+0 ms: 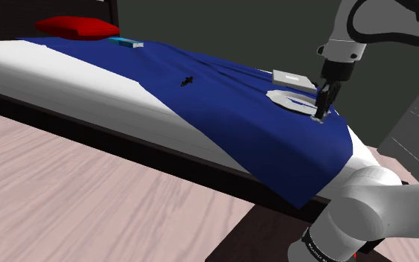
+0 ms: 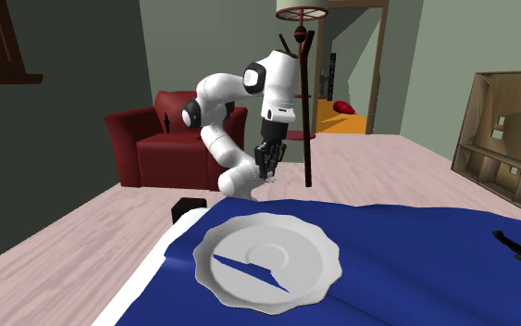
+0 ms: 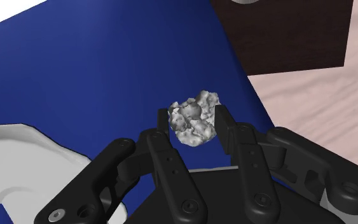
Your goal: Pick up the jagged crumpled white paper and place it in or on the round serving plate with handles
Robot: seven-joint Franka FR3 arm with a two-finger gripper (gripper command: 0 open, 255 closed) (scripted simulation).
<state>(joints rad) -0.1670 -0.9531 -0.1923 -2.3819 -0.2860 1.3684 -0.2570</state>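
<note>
Bedding comes first: a blue blanket (image 1: 222, 112) lies over the white-sheeted bed (image 1: 66, 74), and all the work takes place on the end of it nearest the stand. The white Franka arm (image 2: 223, 139) bends down over that end. The round white serving plate (image 2: 267, 259), with its scalloped rim, lies flat on the blanket, and a wedge of blue cloth pokes up through its face. In the shoulder view the black gripper (image 1: 322, 113) stands nearly upright, its tips raised above the blanket, just beside the plate on that view's right. The wrist view shows its fingers (image 3: 165, 130) drawn in to a narrow gap. They press against opposite flanks of the jagged crumpled paper (image 3: 194, 118), a pale grey-white wad held above the blanket close to its edge, with the plate's rim near by. The grasp looks made, and the lift already begun. The next move calls for a short carry across to the plate and a release low over its middle. The wad is light and springy, so I judge a hard squeeze or a high drop could send it off the plate. It is about as wide as it is deep, with no marked long axis. One ragged lobe juts away from the palm toward the blanket's edge.
</note>
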